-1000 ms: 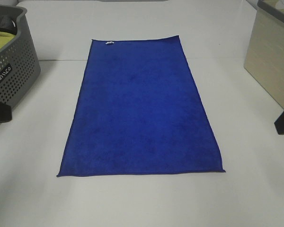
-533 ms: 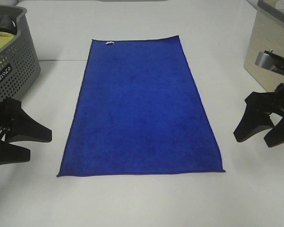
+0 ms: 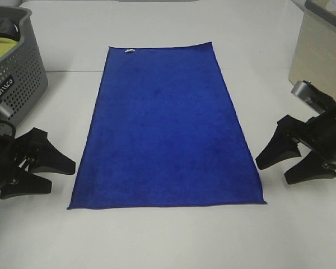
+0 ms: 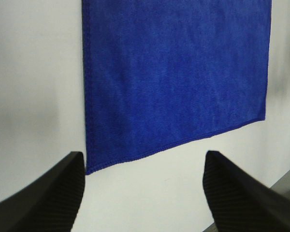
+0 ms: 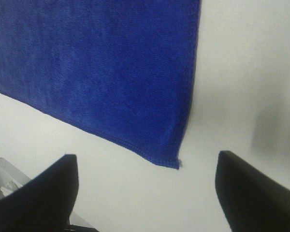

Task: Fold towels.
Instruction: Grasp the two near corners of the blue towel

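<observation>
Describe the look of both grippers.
The left gripper and right gripper are matte black. Each has two broad wedge-shaped fingers that taper to the tips and look smooth. A grey cylinder sits behind the right one. No markings are visible.

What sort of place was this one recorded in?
Probably a robot test bench staged for laundry folding: a white table, a blue towel spread flat on it, a grey laundry basket at its left, and the left gripper and right gripper open beside the towel.
</observation>
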`<state>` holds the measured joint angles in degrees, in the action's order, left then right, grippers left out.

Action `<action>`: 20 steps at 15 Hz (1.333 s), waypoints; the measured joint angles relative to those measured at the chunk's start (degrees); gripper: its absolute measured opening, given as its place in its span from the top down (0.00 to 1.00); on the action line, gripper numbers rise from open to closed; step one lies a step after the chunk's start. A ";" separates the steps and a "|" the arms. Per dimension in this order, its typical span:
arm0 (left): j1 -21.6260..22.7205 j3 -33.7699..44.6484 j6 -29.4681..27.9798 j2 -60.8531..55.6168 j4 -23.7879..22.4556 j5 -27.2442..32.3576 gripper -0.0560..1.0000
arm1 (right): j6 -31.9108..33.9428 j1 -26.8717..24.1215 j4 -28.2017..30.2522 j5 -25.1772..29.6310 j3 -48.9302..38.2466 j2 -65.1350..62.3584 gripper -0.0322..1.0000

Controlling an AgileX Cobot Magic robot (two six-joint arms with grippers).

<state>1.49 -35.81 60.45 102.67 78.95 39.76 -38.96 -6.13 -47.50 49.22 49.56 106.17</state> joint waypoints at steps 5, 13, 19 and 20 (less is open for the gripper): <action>-5.33 -0.34 2.69 5.61 0.92 -3.67 0.32 | -2.92 0.00 -4.01 -0.40 0.06 5.84 0.23; -7.96 -4.18 2.69 9.00 5.10 -3.72 0.41 | -4.30 9.00 -9.45 -1.38 2.41 11.17 0.44; -7.96 -4.58 -0.06 9.28 2.01 -2.98 0.94 | 0.97 8.94 -6.76 -4.58 2.41 11.52 0.95; -7.96 -4.58 -1.89 7.96 -0.23 -2.75 0.94 | 1.09 8.94 -6.53 -4.64 2.23 11.12 0.95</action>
<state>-6.47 -40.39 58.56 110.64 78.72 37.01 -37.87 2.81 -54.03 44.58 51.80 117.28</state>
